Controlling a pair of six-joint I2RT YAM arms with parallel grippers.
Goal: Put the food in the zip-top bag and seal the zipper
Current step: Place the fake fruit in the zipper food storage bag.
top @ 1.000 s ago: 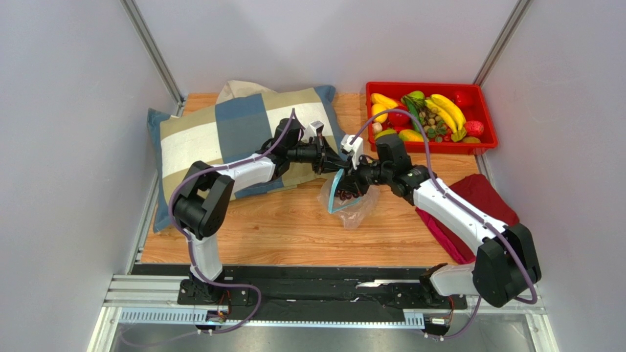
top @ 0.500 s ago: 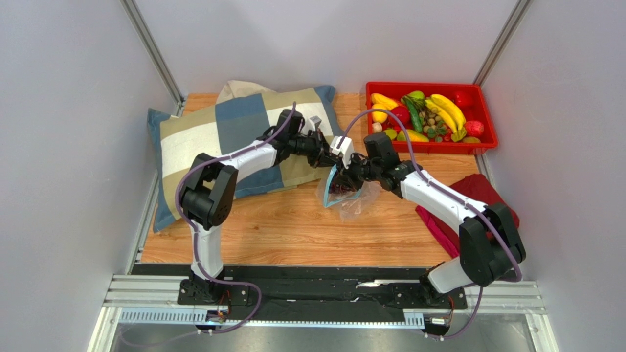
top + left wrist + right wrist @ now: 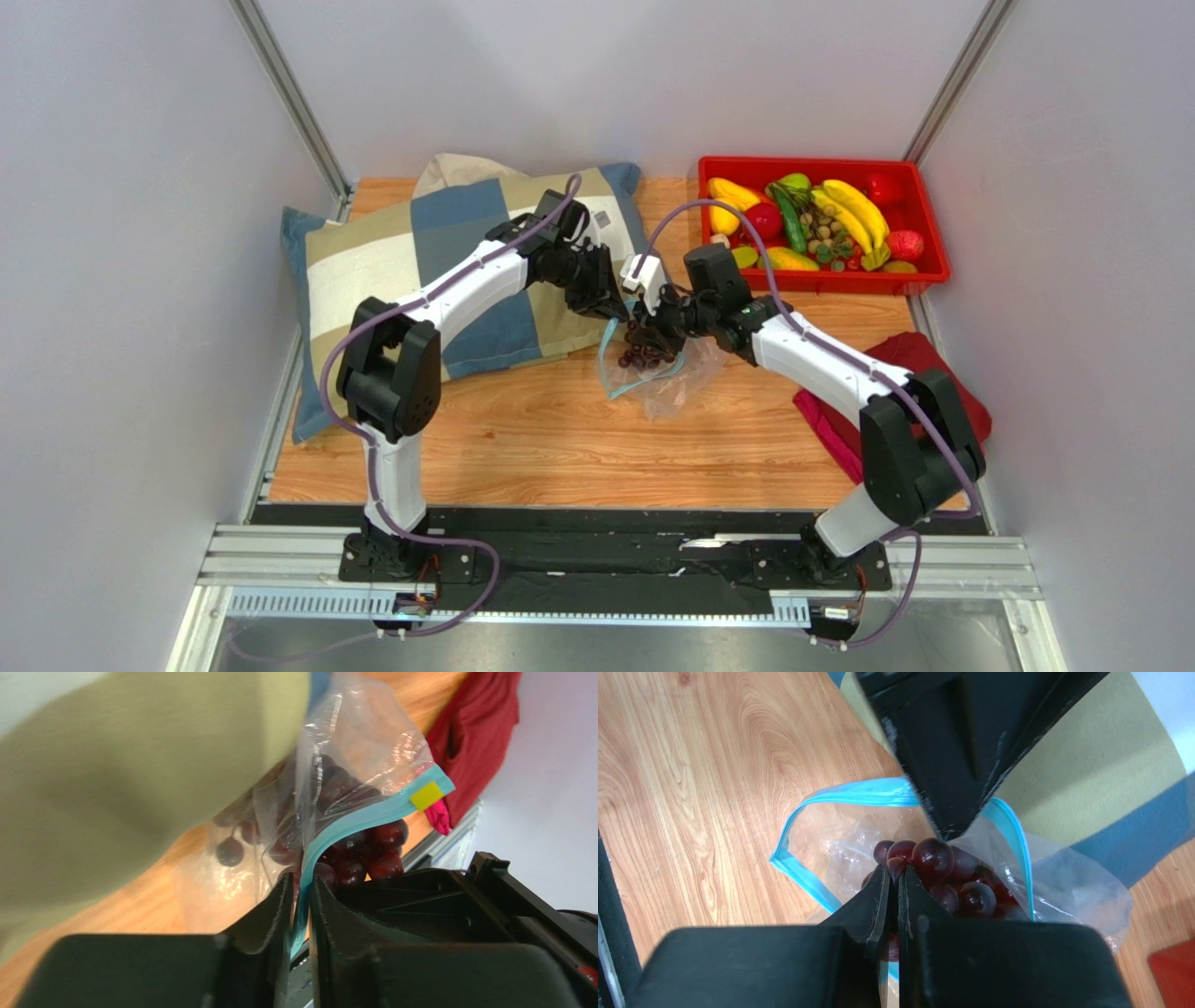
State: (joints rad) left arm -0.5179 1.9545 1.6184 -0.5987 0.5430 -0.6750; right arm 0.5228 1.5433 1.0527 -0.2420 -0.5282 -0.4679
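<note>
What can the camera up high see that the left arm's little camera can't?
Only the top camera shows the red plastic tray holding the yellow bananas and other toy food. Only the left wrist camera shows the small yellow square tab on the light blue zipper strip, with that strip running between the black fingers of the left gripper. Both show the crinkly clear plastic bag, the dark purple grape bunch at its open mouth, the dark red cloth and the wooden table.

Both arms stretch forward and converge, wrists turned toward each other. Left tool (image 3: 300,885) is nearly closed, nipping the zipper (image 3: 365,815). Right tool (image 3: 894,876) has its fingers pressed together.
</note>
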